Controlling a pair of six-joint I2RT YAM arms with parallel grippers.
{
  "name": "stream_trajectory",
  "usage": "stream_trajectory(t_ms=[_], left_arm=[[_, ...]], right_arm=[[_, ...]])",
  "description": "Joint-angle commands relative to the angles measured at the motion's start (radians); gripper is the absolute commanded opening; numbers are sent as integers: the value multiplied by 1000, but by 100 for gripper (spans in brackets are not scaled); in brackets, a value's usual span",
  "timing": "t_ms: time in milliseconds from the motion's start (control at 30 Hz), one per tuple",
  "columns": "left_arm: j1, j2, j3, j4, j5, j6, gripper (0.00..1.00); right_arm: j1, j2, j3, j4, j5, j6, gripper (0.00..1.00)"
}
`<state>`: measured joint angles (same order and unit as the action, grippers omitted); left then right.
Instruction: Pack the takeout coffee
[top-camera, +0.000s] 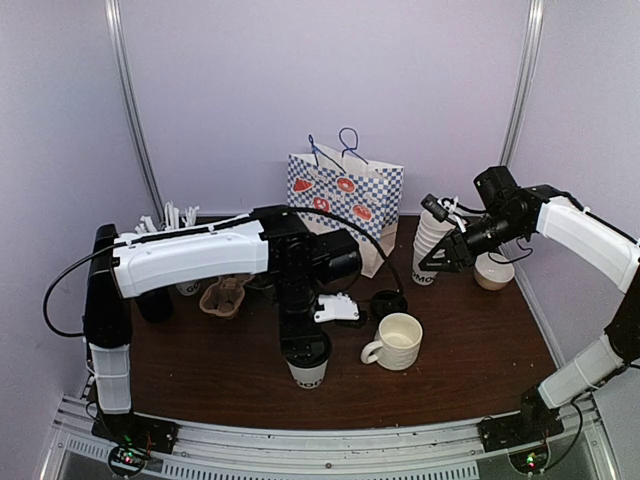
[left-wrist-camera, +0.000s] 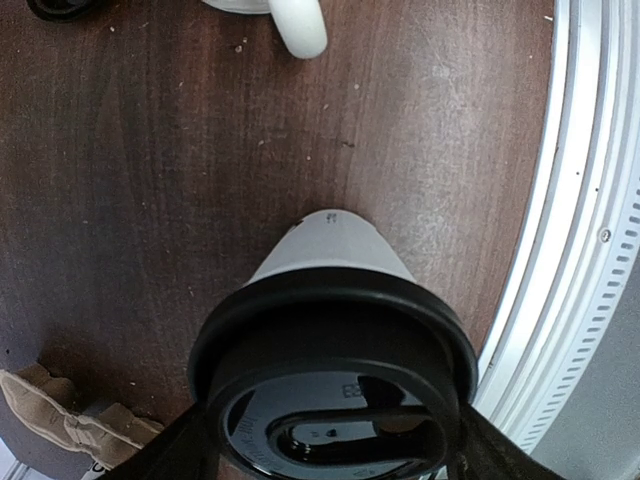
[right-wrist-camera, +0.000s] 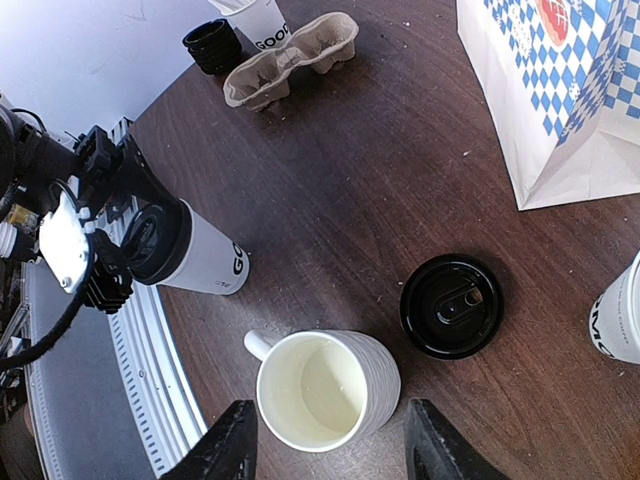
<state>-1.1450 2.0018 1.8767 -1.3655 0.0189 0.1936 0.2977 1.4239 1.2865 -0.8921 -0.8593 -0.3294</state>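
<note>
The left arm reaches across to the middle of the dark wooden table (right-wrist-camera: 400, 180) and points down; the left gripper (left-wrist-camera: 330, 458) is set on a takeout coffee cup (left-wrist-camera: 330, 250), white paper with a black lid. Its fingers (left-wrist-camera: 165, 455) lie against both sides of the lid rim, so they are clasped on the cup at the top. The cup stands upright on the table near the front edge, close to the metal rail (its black lettering shows from the right wrist camera). I see only this one lidded cup clearly.

Just to the right of it, near but not touching, stands a white ceramic mug (right-wrist-camera: 325, 390); its handle points toward the cup. A loose black lid (right-wrist-camera: 452, 305) lies flat on the wood behind the mug, between the mug and the blue checked paper bag (right-wrist-camera: 560, 90); the bag stands upright at the back.

The right gripper (right-wrist-camera: 328, 445) hangs in the air at the right side, just beside a stack of white paper cups (top-camera: 430, 245); its fingers are partly open with nothing between them.

At the back left lie a brown cardboard cup carrier (right-wrist-camera: 290, 62) and, next to it, a small pile of black lids (right-wrist-camera: 212, 45).
</note>
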Motion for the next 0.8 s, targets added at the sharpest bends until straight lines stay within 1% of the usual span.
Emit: stream_trajectory(t_ms=[0,200,233,267,400,567,700,767], left_arm=[[-13,18,35,-17,-2,15,81],[-19,-5,24,-21,-3,9,83],[-19,-15,19,-20,-4,9,95],[-19,-24,16,-20,-4,8,97],[-19,-49,12,-21,-4,1,97],[-19,-76,-6,-20,-71,-6,98],[-18,-135,-17,-14,-96,-22,98],[-18,-189,-46,19,-108,-36,98]], right_arm=[[6,-21,-12,15,-1,-7,53],[6,-22,-12,12,-10,-10,54],[7,-22,-12,12,-12,-10,54],[7,-22,-12,12,-12,-11,54],[7,-18,-9,10,-16,-12,54],[7,-18,-4,4,-20,-10,54],[8,-24,-8,3,-19,-18,54],[15,-30,-10,4,-16,-33,54]])
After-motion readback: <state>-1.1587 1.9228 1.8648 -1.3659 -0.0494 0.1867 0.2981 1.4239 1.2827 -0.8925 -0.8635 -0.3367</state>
